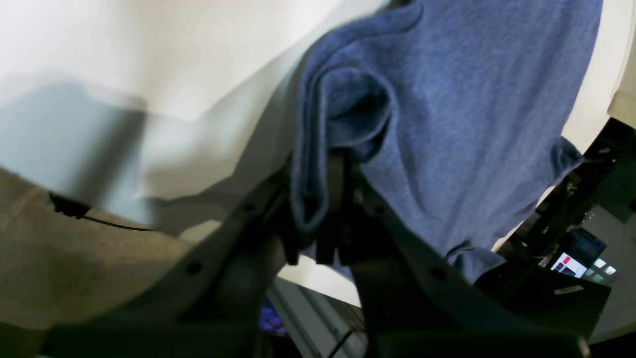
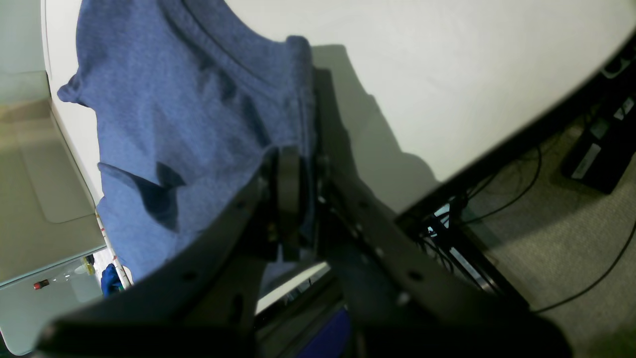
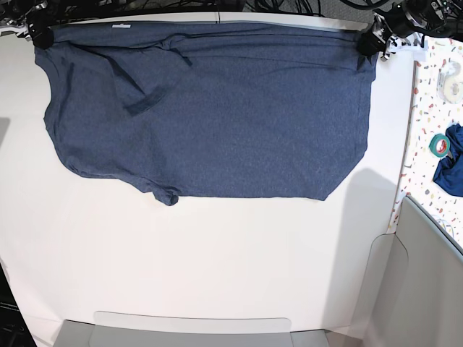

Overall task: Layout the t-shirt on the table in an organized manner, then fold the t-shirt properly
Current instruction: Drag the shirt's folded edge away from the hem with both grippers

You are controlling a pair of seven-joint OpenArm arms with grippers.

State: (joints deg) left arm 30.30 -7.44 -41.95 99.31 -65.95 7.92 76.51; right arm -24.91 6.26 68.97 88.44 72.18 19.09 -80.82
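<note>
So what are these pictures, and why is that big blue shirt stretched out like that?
They come from a robot with two arms. One camera looks down at a white table. The other two ride on the robot's wrists, so they see up close. A dark blue t-shirt lies spread on the table. Each arm ends in a pincher. The left gripper is shut on one corner of the shirt, and the right gripper is shut on another. Off to one side are a roll of tape and a small blue cloth.

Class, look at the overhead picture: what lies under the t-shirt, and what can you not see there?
The t-shirt lies spread on the white table, which shows all around it. The tabletop beneath the cloth is covered, so anything lying there cannot be seen.
</note>
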